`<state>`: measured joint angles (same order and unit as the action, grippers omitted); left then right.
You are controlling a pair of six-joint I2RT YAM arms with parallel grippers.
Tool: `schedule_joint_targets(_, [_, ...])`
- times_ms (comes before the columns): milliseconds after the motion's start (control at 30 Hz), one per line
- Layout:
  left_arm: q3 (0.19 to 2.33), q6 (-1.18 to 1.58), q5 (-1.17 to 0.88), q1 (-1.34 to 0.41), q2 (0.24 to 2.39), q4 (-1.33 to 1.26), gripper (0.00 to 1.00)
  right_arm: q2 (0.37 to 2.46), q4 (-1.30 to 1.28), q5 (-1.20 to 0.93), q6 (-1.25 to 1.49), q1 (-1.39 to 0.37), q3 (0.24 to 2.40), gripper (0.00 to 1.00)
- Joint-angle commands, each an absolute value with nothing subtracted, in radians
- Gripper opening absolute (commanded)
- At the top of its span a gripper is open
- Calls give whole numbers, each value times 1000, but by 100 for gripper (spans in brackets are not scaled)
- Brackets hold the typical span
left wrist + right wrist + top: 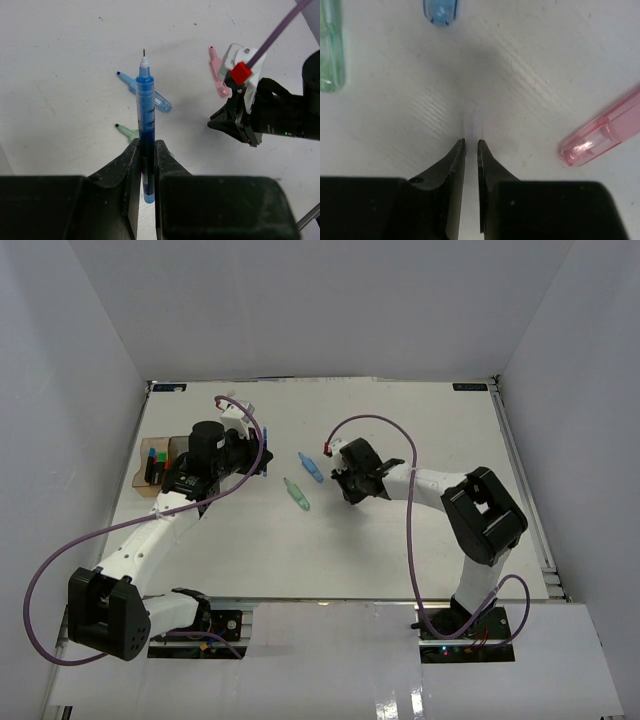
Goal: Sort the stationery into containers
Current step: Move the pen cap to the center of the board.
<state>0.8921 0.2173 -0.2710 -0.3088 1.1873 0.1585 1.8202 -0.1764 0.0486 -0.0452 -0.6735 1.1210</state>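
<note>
Left wrist view: the left tool (145, 148) is clamped on a thin translucent blue pen (145, 100), held above the white counter (60, 60). The right tool (471, 145) is closed on a thin, clear thing, with a pink transparent tapered piece (600, 137) lying just beside it. The amber-tinted plastic box (146, 472) sits at the counter's left edge.

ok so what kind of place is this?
Likely a lab test cell: bare white tabletop boxed by plain white panel walls, with white-and-black left arm and right arm bolted at its near edge.
</note>
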Motion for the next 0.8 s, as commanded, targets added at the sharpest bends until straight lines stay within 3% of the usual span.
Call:
schedule_joint_targets(0, [891, 209, -291, -302, 1152, 160, 5, 1767, -131, 75, 18, -725, 1031, 16])
schedule_joint_targets(200, [891, 209, -299, -302, 1150, 158, 5, 1714, -106, 69, -40, -805, 919, 21])
schedule_joint_targets(467, [890, 209, -298, -302, 1154, 158, 5, 1674, -120, 147, -26, -807, 870, 48])
schedule_joint_targets(767, [890, 209, -296, -304, 1154, 156, 5, 1667, -123, 210, -29, -796, 848, 49])
